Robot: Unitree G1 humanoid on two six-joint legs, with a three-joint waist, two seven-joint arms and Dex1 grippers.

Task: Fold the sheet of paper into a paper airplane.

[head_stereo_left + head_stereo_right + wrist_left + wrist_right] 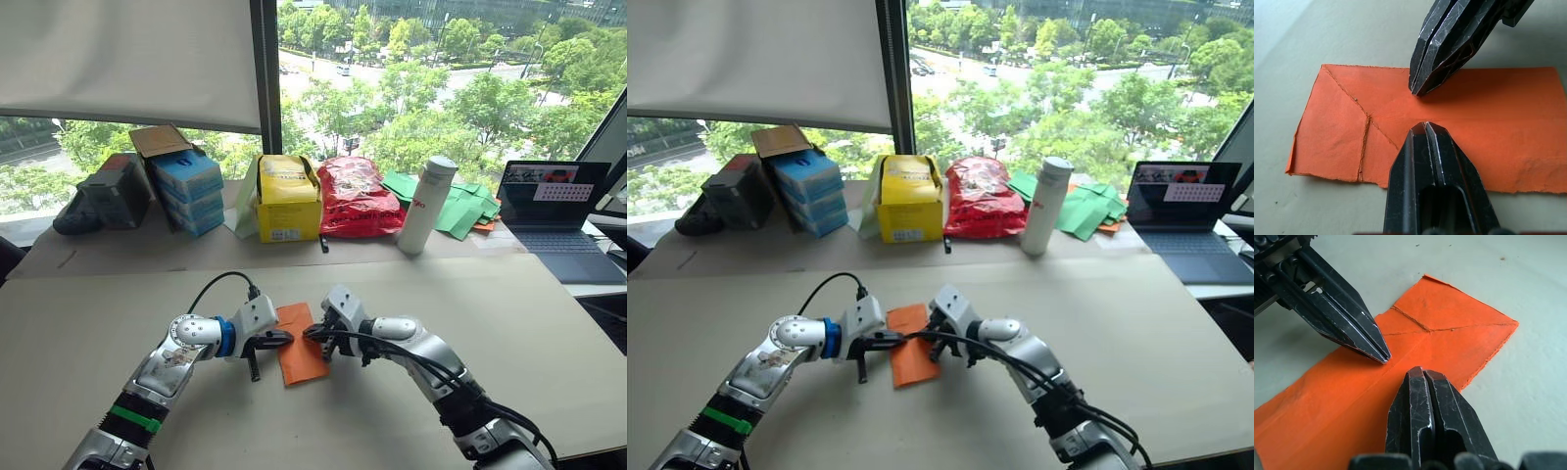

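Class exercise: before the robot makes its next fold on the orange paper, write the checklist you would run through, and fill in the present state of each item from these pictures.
1. The sheet of paper lies flat on the table: ok, only slight waviness at one long edge.
2. Left gripper shut, tip down on the paper: ok.
3. Right gripper shut, tip over the paper opposite the left one: ok.
4. Earlier creases sharp: ok, corner flap lines are visible.
5. Folded edges aligned: cannot tell, the grippers hide the middle.
6. Paper clear of the clutter, such as the white bottle: ok.
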